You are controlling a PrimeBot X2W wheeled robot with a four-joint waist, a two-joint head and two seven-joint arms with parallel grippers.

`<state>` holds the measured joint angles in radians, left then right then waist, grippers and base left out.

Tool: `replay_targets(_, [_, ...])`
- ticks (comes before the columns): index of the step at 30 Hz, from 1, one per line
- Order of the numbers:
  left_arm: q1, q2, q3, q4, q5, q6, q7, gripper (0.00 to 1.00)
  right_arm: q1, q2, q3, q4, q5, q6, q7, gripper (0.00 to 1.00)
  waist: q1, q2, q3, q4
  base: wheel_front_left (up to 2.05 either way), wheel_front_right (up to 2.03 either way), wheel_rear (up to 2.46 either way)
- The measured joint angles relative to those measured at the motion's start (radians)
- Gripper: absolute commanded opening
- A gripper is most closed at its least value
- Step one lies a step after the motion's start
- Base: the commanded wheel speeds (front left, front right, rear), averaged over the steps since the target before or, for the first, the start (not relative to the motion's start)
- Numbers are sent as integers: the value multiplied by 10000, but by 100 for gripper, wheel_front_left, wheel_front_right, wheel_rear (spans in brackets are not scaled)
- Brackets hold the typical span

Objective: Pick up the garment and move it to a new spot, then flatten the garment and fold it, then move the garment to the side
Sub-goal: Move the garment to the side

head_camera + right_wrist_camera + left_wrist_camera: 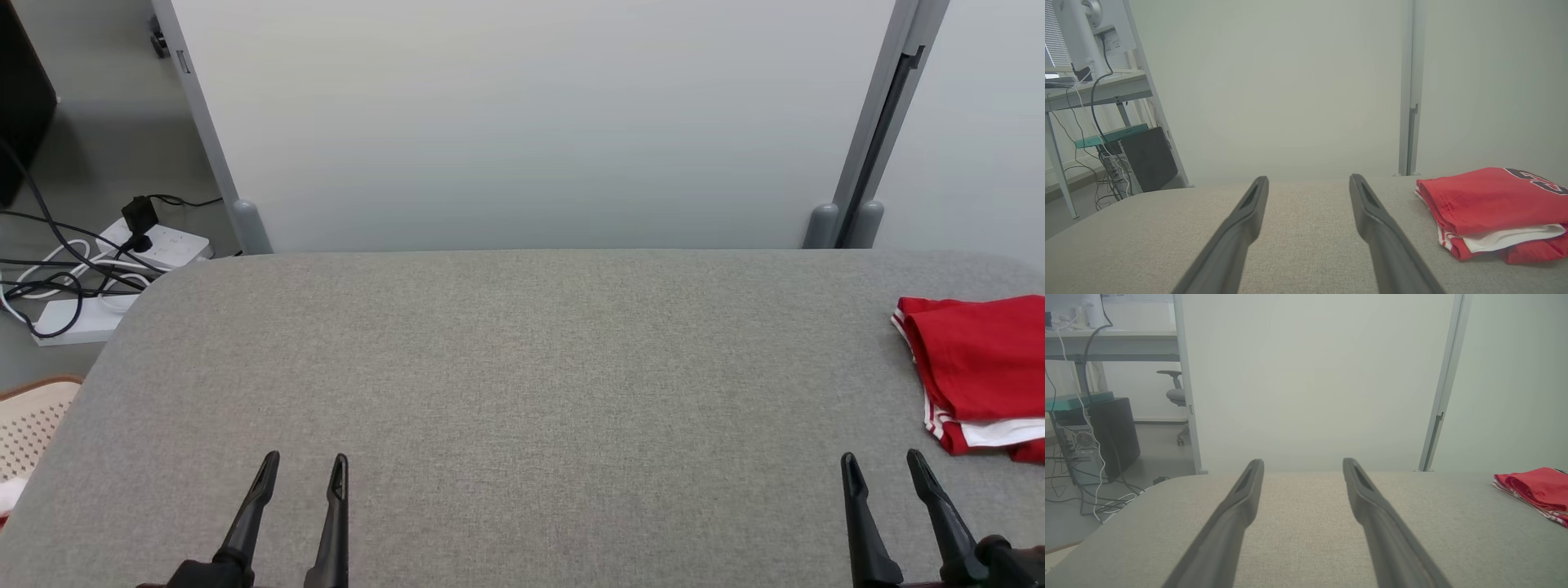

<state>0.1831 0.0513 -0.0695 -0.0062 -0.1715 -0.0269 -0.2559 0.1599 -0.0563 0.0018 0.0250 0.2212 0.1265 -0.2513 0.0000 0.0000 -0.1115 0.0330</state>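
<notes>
Garment (976,367): red with white trim, folded, lying flat on the table (522,367). It sits to the right of my right end effector (882,457) and a little beyond its fingertips, not touching. It is well apart from my left end effector (306,459), across the grey cloth.

Both end effectors are released, fingers spread and grasping nothing, low over the table's near edge.

Table: grey fabric top, rounded corners. Behind it is a pale partition (522,122) on grey posts. Beyond my left end effector, power strips (155,241) and cables lie on the floor.

The garment's rounded fold faces my right end effector, and a white layer shows at its near end. Its right part runs out of frame, so I cannot tell the long axis.
</notes>
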Motion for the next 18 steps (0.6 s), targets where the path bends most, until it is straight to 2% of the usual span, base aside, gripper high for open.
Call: replay_targets(18, [392, -4, 33, 224, 35, 4, 2, 100, 453, 117, 157, -84, 100, 0, 0, 100, 0, 0, -22, -246, 0, 0, 0])
